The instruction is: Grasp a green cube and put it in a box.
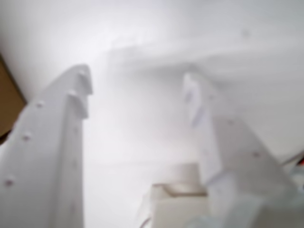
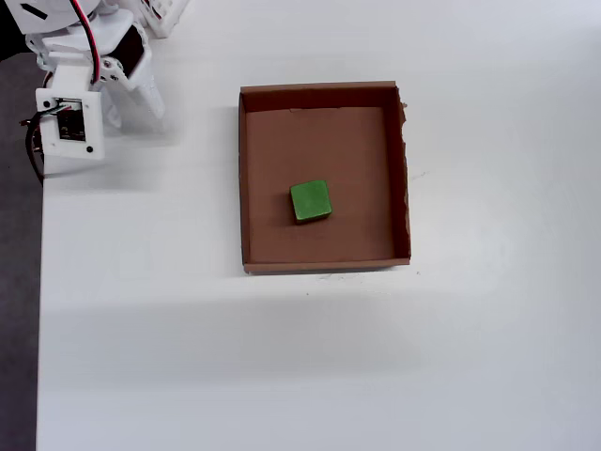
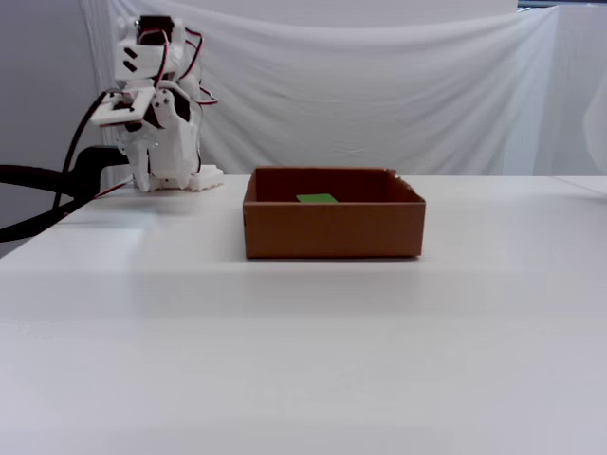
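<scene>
While the small bright-green matte cube (image 2: 311,201) lay flat on the floor of the shallow brown cardboard box (image 2: 325,267), a little below the middle of the box in the overhead view and clear of all four low walls, the white two-finger gripper (image 1: 137,90) stood parted and held nothing, its two blurred white fingers (image 1: 61,142) framing only bare white table (image 2: 282,366) in the wrist view. From the side, in the fixed view, only the cube's top (image 3: 317,198) showed above the box's front wall (image 3: 332,229). The white arm (image 2: 89,80) with its red and black wires was folded up well away from the box, beyond the box's left wall in the overhead view, near the table's edge. A brown sliver at the left edge of the wrist view (image 1: 8,102) may have been the box; I could not tell. The box's right wall looked slightly ragged along its rim (image 2: 406,178)
</scene>
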